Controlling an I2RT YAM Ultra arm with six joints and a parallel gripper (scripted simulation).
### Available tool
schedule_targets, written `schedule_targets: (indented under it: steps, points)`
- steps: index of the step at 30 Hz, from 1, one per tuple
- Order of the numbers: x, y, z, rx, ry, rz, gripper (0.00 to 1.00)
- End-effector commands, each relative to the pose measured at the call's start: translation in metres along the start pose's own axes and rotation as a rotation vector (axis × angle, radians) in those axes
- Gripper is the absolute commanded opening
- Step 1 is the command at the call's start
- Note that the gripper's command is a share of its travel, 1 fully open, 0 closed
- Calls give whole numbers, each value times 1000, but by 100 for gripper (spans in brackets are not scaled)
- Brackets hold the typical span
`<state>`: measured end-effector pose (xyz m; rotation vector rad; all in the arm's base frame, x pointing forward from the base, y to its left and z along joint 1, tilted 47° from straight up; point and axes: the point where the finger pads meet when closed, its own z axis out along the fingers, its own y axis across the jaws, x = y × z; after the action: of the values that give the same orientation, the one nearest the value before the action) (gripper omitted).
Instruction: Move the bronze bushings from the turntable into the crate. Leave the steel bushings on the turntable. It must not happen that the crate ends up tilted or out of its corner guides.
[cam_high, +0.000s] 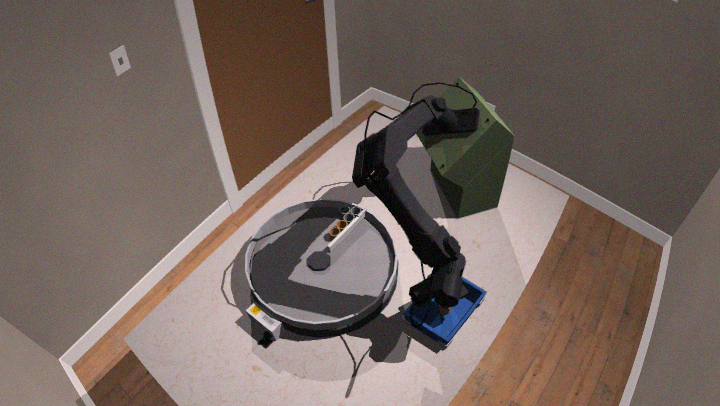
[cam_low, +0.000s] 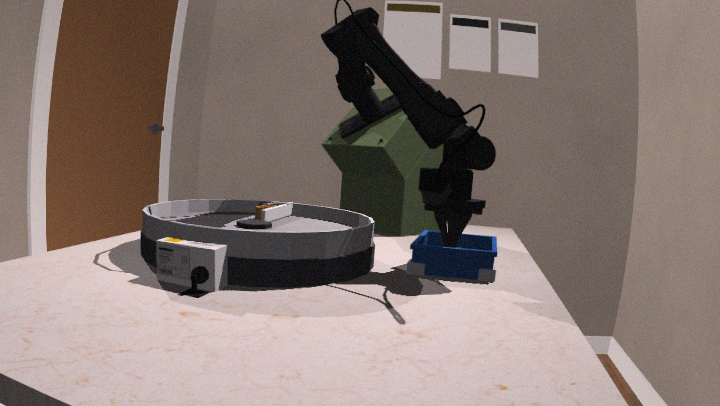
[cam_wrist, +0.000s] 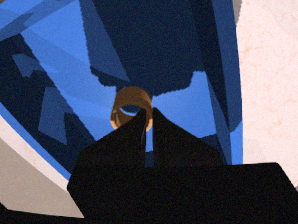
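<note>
The hand (cam_wrist: 147, 137) is lowered into the blue crate (cam_low: 478, 245), its two fingers drawn almost together around the wall of a bronze bushing (cam_wrist: 132, 102), which is gripped at the fingertips. In the wrist view the bushing is seen as a small open ring just ahead of the dark fingertips, with the crate's blue floor and walls behind it. Whether the bushing touches the crate floor cannot be told. In the exterior view the hand (cam_low: 452, 233) is seen pointing straight down, its tips below the crate's rim.

The crate is set on the pale marbled worktop (cam_low: 302, 342), just beside the turntable (cam_high: 282, 302) on the arm's side. The dark arm (cam_high: 403, 201) is stretched from a green pedestal (cam_high: 478, 166) at the far end of the worktop, folded up and over to the crate.

On the turntable a white rail (cam_high: 347, 229) is laid outward from a dark hub (cam_high: 319, 260). Beside the rail a short row of bushings is lined up: two bronze bushings (cam_high: 334, 230) nearest the hub, then steel bushings (cam_high: 350, 210) toward the rim. A white control box (cam_high: 263, 318) is fixed at the turntable's near edge.
</note>
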<state>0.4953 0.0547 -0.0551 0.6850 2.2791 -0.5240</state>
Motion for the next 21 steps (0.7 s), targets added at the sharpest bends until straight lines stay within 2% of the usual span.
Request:
schedule_targets:
  steps: [1,13,21]
  points:
    - [6,8,-13,-18,-13,-17,0]
    - [6,8,-13,-18,-13,-17,0]
    - [1,17,-9,-29,-21,-10,0]
